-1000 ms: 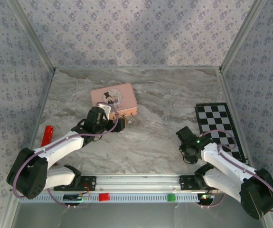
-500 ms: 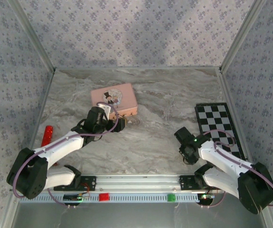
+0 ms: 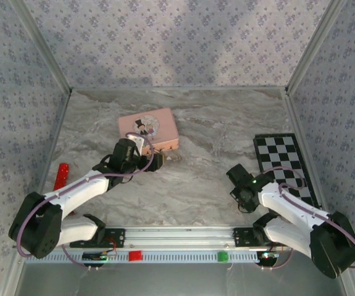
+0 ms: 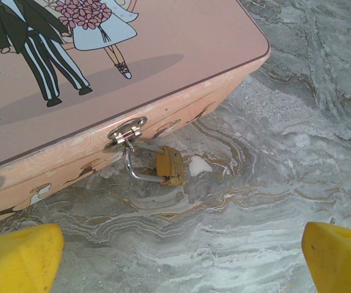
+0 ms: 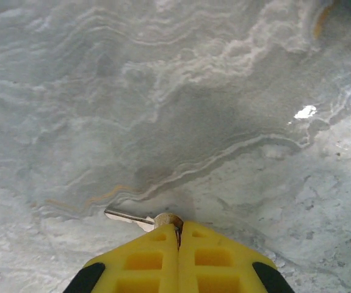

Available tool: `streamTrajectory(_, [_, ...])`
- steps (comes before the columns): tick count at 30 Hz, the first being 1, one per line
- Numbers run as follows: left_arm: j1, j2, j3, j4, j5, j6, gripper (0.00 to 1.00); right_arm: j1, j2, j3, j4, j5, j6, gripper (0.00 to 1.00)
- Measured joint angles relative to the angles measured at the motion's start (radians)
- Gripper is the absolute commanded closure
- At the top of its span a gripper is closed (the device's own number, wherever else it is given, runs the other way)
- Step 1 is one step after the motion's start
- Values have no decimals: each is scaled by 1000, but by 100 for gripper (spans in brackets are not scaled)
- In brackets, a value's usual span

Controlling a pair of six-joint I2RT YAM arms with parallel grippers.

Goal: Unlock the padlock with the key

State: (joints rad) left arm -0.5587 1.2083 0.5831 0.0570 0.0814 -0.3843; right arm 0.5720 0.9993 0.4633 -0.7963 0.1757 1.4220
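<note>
The small brass padlock (image 4: 170, 166) lies on the marble, its silver shackle hooked through the latch of the pink tin (image 4: 151, 55). My left gripper (image 4: 181, 259) hovers just in front of it, open, with its yellow fingers (image 4: 18, 259) wide apart and nothing between them. In the top view, the left gripper (image 3: 158, 160) sits at the near edge of the pink tin (image 3: 148, 127). The slim pale key (image 5: 129, 217) lies flat on the table. My right gripper (image 5: 178, 227) is shut on its round head, and the blade sticks out to the left. The right gripper (image 3: 234, 177) is low over the table at right of centre.
A black-and-white checkered mat (image 3: 285, 165) lies by the right wall. A red strip (image 3: 61, 176) lies near the left wall. Patterned walls enclose the marble table (image 3: 208, 129) on three sides, and a metal rail (image 3: 177, 234) runs along the near edge.
The right gripper's jaws have closed onto the key's head, and that arm has edged slightly left. The left arm has not moved.
</note>
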Motion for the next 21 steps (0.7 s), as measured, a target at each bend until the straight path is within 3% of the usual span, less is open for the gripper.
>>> streamTrajectory(8, [0,8,0,0,0,3,0,0,-39,112,43,22,-180,100])
streamTrajectory(21, [0,-21,66,3,120,-90,0,0,-5,230,454,-137,-576,100])
